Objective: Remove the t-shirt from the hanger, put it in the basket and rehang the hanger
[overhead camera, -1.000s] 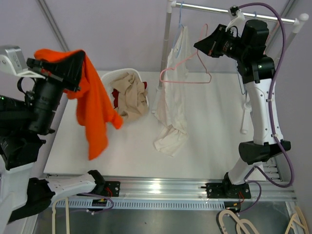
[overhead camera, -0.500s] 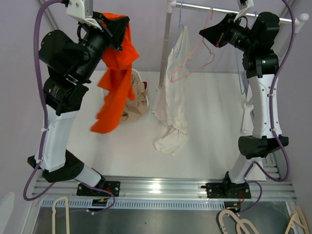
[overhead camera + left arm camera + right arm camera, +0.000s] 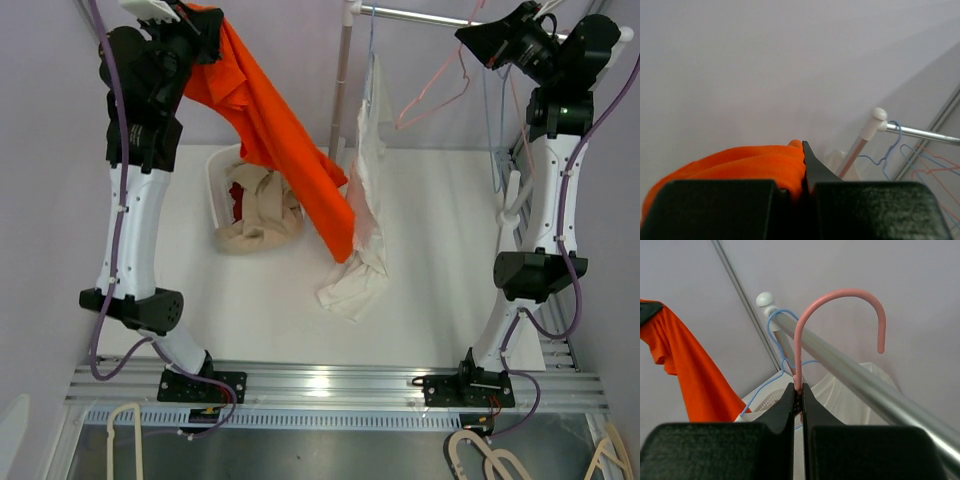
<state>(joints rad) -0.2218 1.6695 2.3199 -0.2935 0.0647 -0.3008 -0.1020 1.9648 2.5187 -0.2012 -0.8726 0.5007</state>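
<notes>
in the last second the left gripper (image 3: pixel 203 28) has swung across, already high, from the left to over the table's far corner, clamped on a fold of the orange shirt (image 3: pixel 285 150); the shirt now trails down in a long diagonal, its lower end reaching in front of the white garment (image 3: pixel 368 160) that hangs from the rail (image 3: pixel 430 17). meanwhile the right gripper (image 3: pixel 468 36), pinched shut on the neck of the pink hanger (image 3: pixel 440 85), has lifted it from below the rail to rail height, and its wrist view shows the hook arched over the bar (whether it rests on it i cannot tell). the hanger is bare and well apart from the shirt, so the removal itself looks done; what's left is probably parking each item. the white basket (image 3: pixel 212 185) below the shirt holds rumpled beige cloth (image 3: pixel 262 215) with some red cloth (image 3: pixel 238 195) showing beside it.
</notes>
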